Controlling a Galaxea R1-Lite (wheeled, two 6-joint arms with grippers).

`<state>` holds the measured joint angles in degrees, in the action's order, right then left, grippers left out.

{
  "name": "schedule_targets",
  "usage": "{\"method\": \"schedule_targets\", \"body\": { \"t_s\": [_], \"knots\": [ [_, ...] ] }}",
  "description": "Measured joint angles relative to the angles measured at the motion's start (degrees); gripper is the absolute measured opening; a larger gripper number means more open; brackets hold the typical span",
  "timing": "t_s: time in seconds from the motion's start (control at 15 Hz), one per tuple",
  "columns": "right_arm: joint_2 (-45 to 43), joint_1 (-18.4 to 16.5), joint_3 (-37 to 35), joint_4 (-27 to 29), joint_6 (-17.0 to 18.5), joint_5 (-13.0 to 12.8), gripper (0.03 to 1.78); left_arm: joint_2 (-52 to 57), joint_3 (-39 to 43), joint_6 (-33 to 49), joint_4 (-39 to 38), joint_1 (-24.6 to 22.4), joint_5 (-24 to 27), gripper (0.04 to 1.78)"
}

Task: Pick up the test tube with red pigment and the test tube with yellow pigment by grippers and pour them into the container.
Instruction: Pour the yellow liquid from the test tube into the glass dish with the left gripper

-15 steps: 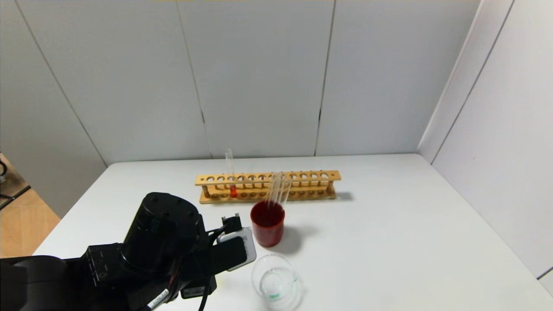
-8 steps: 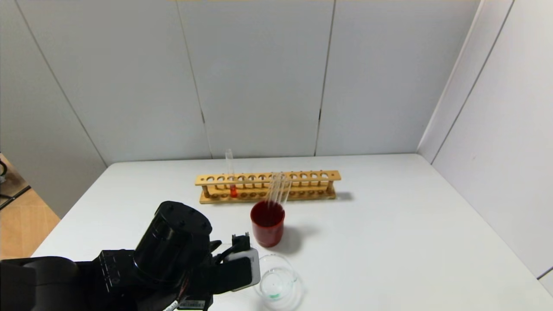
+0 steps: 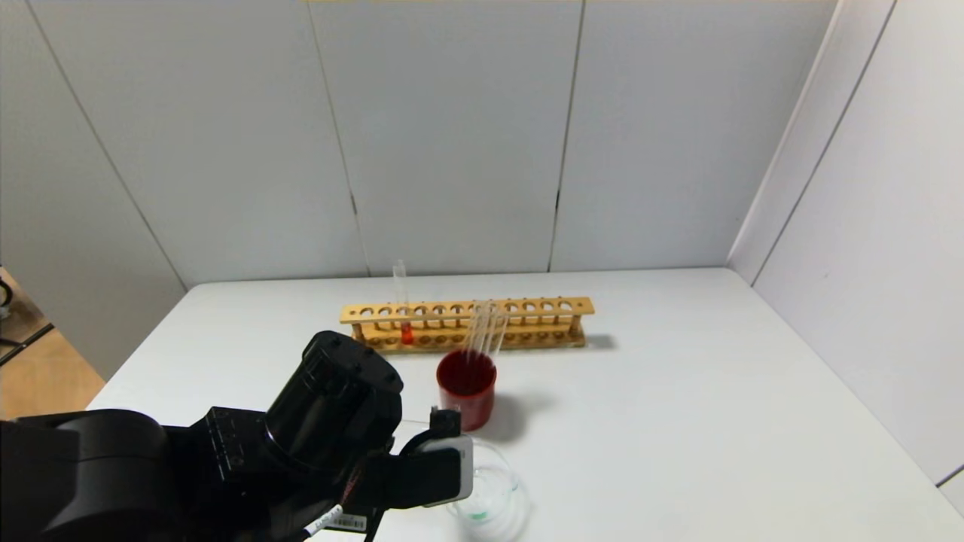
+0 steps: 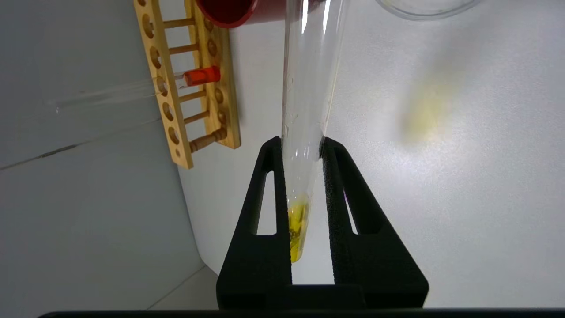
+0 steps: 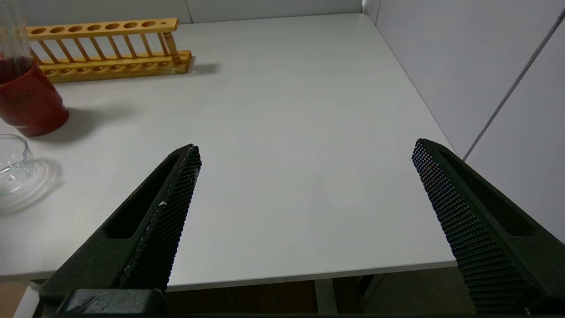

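While the slim clear glass tube with a little yellow liquid in its rounded end (image 4: pixel 304 132) lies clamped between the black fingers (image 4: pixel 342 185) of the left pincer (image 4: pixel 301 148), its long axis runs straight out from the pincer toward the small clear glass beaker with a pouring lip (image 3: pixel 493 503), whose rim shows to the right of the tube at the top edge of the left wrist view. The yellow liquid sits at the closed end, deep between the fingers, so by my judgement nothing has run out yet, and the pour turns on bringing the mouth over the beaker and tipping it below the closed end. From the head camera the left pincer's wrist sits well above the near part of the white counter (image 3: pixel 678 391), overlapping the beaker's left side in the view.

Farther off, the slim clear glass tube with red-orange liquid at its bottom (image 3: pixel 402 309) stands upright in the long wooden rack (image 3: pixel 527 320) near the back of the counter, not yet picked up. An opaque dark red cup (image 3: pixel 467 388) holding colourless tubes stands between rack and beaker.

On the other side, the right pincer (image 5: pixel 304 154) hangs off the near right edge of the counter, fingers spread wide, holding nothing, and the left arm is clearly the nearer to the beaker.
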<state>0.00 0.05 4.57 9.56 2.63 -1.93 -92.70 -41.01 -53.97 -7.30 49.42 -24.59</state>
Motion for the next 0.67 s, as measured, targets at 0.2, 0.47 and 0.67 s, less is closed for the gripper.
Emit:
{"method": "schedule_targets", "body": {
  "t_s": [0.2,0.47,0.67],
  "knots": [
    [0.0,0.0,0.0,0.0,0.0,0.0,1.75,-1.8,-1.3,-0.1,0.1,0.9,-1.9,0.29],
    [0.0,0.0,0.0,0.0,0.0,0.0,1.75,-4.0,-2.0,-0.1,0.1,1.5,-3.4,0.29],
    [0.0,0.0,0.0,0.0,0.0,0.0,1.75,-4.8,-2.2,-0.4,0.5,1.8,-5.6,0.29]
  ]
}}
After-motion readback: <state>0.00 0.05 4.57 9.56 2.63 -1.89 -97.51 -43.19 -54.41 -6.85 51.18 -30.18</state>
